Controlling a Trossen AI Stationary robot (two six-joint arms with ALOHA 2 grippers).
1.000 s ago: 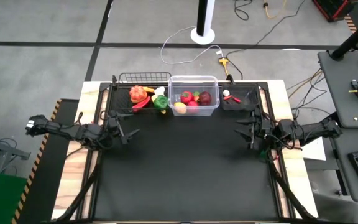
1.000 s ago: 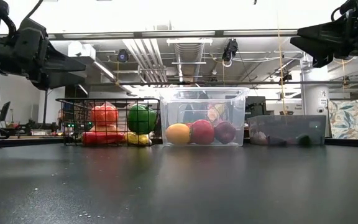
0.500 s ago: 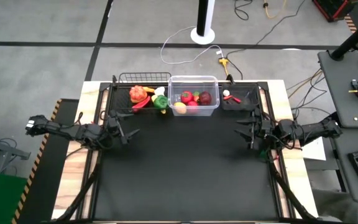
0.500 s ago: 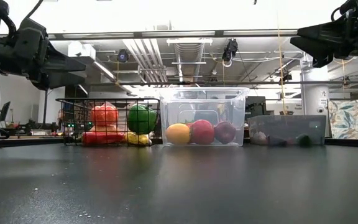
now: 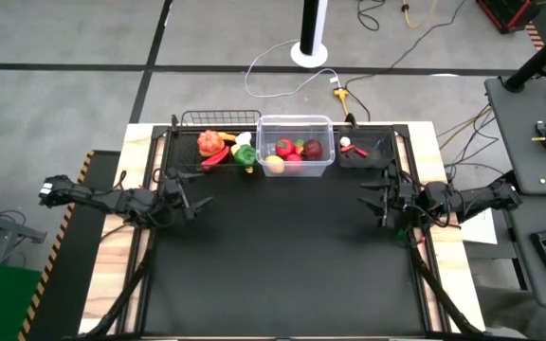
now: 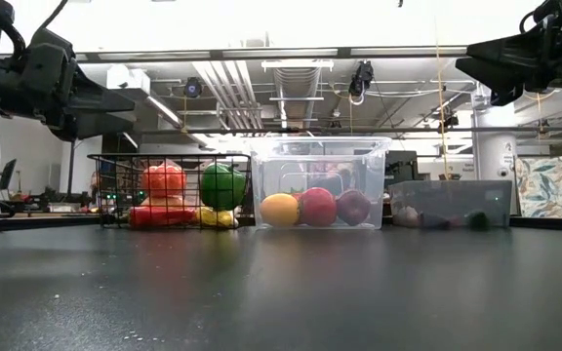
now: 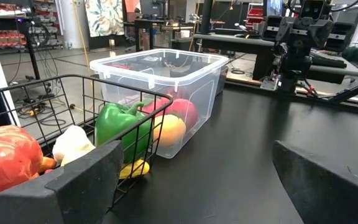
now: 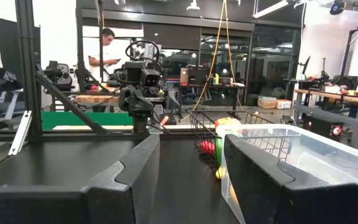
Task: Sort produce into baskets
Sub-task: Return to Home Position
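Observation:
Three baskets stand in a row along the table's far edge: a black wire basket (image 5: 218, 142), a clear plastic bin (image 5: 296, 147) and a low dark tray (image 5: 363, 150). The wire basket holds an orange-red pumpkin (image 7: 5, 155), a green pepper (image 7: 120, 124), white garlic (image 7: 72, 144) and a red chilli (image 5: 214, 159). Red and yellow-orange round fruits (image 6: 317, 207) lie in the bin. Small white and red pieces (image 5: 351, 146) lie in the tray. My left gripper (image 5: 200, 203) hovers level at the table's left, open and empty. My right gripper (image 5: 368, 202) hovers at the right, open and empty.
The black table top (image 5: 282, 256) stretches from the baskets to the near edge, with wooden strips (image 5: 126, 256) along both sides. A white stand (image 5: 311, 43) and cables lie on the floor behind. People (image 8: 107, 53) are in the room beyond.

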